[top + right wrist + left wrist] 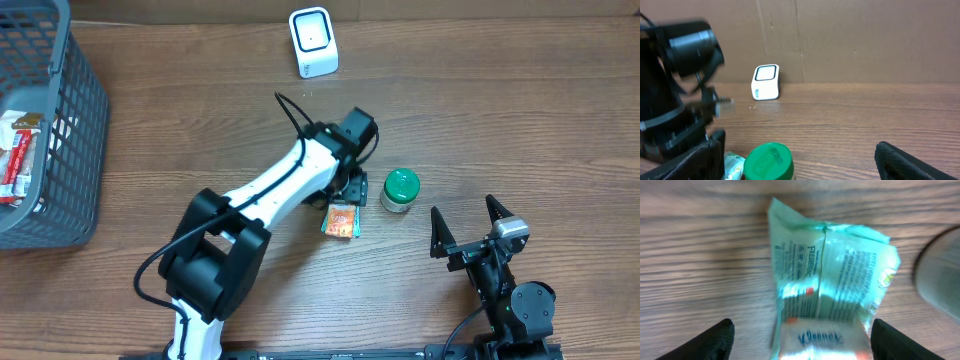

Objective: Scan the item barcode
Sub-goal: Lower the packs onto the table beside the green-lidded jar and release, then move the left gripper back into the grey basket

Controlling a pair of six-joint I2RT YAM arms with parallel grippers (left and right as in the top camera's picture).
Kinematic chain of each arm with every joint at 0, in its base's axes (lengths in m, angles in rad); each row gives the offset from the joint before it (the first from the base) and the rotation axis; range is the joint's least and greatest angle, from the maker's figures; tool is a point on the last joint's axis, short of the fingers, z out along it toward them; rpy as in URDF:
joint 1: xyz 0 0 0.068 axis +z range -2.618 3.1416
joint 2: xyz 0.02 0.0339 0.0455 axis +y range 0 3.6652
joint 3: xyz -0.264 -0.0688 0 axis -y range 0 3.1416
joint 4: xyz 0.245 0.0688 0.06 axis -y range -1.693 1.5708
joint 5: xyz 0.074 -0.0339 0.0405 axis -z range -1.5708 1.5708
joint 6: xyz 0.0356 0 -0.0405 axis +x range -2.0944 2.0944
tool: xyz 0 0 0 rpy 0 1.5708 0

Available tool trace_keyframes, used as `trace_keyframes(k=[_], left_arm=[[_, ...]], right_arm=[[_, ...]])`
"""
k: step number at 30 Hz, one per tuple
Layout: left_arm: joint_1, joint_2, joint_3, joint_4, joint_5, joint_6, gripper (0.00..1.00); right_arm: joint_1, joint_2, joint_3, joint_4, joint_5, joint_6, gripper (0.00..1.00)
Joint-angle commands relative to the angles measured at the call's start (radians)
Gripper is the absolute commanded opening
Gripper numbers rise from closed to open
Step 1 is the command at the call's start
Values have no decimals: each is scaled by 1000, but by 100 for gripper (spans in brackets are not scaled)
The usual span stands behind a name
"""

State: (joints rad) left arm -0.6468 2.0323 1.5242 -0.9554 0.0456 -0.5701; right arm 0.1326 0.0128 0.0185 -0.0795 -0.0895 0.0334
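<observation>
**Limp tissue pack, jar close by: a grasp that could slip or knock**

The Kleenex tissue pack (830, 280) lies flat on the surface (520, 110), just beside the green-lidded jar (400, 190), on the jar's left and a little nearer the robot. The left pincer (802, 340) hangs over it released, one finger on each side of the pack and neither touching it. The right pincer (464, 212) is also spread wide and holds nothing, with the jar on its left.

The film looks soft and glossy. A squeeze may buckle it, or let it slide out during the lift. The finger nearest the jar has little room and could tip or push the jar.

No barcode is legible in the wrist view, so the pack may reach the white scanner (313, 42), well beyond the jar, with the code turned away or creased.
</observation>
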Motion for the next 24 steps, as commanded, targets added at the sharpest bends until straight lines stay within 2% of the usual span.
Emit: trace_keyframes(k=[1,6,10,11,14,18,24], left_arm=[[43,-111,135,-51,-29,92,79],[118,-178,299,-152,-98,190,82],[209,-238,434,-246,-248,286,81],[238,-254,463,-269,-289,306,90],[326,-297,520,-290,-391,410,100],[468,-343,541,-290,-547,474,100],[701,-344,540,-286,-603,552,99]], right_arm=[[0,-10,-11,4,-2,5,100],[0,-10,-11,4,-2,5,100],[0,-10,-11,4,-2,5,100],[0,-10,-11,4,-2,5,100],[0,-10,-11,4,-2,5,100],[0,-10,-11,4,-2,5,100],[0,-10,-11,4,-2,5,100]])
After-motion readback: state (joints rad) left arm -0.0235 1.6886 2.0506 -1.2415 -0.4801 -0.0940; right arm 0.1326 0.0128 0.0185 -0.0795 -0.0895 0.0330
